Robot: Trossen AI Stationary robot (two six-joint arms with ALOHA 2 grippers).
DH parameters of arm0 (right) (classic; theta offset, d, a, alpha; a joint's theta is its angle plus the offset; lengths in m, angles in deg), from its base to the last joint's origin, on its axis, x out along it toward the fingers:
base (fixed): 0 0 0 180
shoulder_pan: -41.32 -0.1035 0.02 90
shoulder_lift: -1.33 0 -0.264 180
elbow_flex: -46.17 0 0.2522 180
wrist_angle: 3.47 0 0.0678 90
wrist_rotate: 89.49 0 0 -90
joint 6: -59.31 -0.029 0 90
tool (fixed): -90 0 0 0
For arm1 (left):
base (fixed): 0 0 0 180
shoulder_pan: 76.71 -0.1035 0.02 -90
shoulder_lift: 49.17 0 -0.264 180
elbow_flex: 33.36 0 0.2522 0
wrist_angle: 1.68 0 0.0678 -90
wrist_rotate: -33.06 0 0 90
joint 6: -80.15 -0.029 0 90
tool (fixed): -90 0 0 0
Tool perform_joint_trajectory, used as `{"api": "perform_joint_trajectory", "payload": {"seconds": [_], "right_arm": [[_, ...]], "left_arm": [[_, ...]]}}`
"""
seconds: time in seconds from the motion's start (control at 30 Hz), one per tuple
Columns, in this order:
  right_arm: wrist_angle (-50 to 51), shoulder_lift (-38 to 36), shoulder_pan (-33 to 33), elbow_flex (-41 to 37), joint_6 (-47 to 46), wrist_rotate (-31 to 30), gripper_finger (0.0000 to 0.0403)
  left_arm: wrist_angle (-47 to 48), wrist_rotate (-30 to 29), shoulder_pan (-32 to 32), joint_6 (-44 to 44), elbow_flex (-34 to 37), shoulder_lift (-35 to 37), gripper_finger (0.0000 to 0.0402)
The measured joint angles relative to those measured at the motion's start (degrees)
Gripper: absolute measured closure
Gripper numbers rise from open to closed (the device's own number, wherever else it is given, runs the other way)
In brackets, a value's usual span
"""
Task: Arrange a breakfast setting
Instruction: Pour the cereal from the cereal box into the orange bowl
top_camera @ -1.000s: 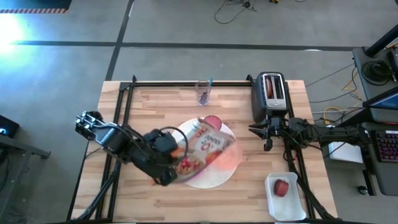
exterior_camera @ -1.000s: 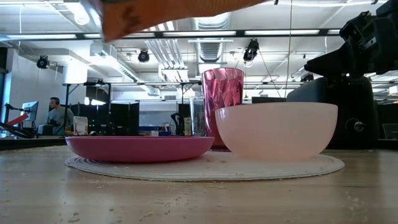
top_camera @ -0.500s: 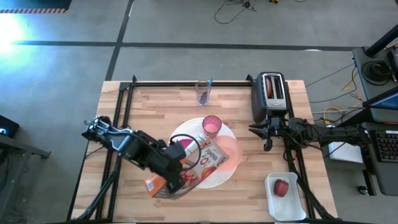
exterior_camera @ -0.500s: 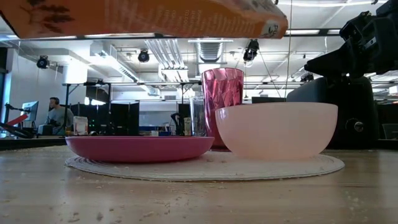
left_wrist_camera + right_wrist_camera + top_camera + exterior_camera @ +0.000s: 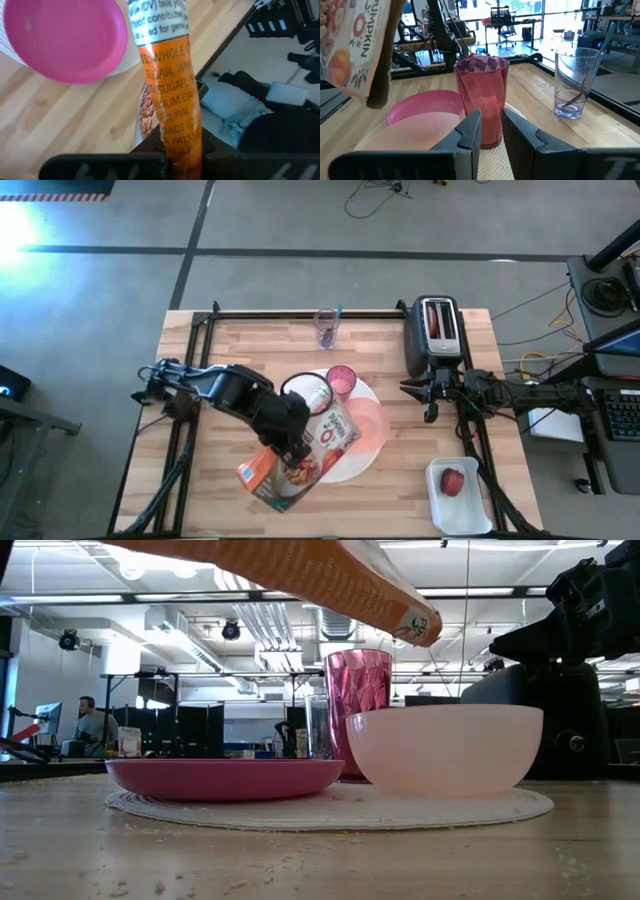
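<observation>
The left claw (image 5: 287, 448) is clenching an orange cereal box (image 5: 295, 455), holding it tilted above the near-left part of the large round white placemat (image 5: 345, 465). In my judgement, pouring well means carrying the box mouth to the right until it is over the translucent peach bowl (image 5: 368, 426), then tipping slowly so the cereal is falling inside the rim rather than onto the smaller magenta plate (image 5: 65, 40) or the pink tumbler (image 5: 341, 380) beside it.

Further right, the right claw (image 5: 430, 401) is waiting beside the toaster (image 5: 438, 332), its fingers slightly parted and grasping nothing. A red fruit (image 5: 453, 481) is sitting in a white dish (image 5: 440, 505) near the desk (image 5: 220, 370) corner.

The box is hiding much of the magenta plate from overhead, and I cannot tell whether its top is open or whether the bowl is holding any cereal.
</observation>
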Motion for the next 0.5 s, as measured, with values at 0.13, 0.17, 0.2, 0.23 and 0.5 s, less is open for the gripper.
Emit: {"api": "perform_joint_trajectory", "payload": {"seconds": [0.13,0.17,0.2,0.23,0.5], "right_arm": [[0.0,0.0,0.0,0.0,0.0,0.0,0.0335],[0.0,0.0,0.0,0.0,0.0,0.0,0.0335],[0.0,0.0,0.0,0.0,0.0,0.0,0.0335],[0.0,0.0,0.0,0.0,0.0,0.0,0.0335],[0.0,0.0,0.0,0.0,0.0,0.0,0.0335]], "left_arm": [[-0.1,4.3,-2.6,0.6,0.0,0.0,0.0401],[-0.2,4.9,-3.3,0.7,0.0,0.0,0.0401],[-0.3,5.3,-4.0,1.2,0.0,0.0,0.0401],[-0.4,5.7,-4.6,1.8,0.0,0.0,0.0401],[-1.4,10.9,-8.4,7.1,0.1,-0.1,0.0401]]}}
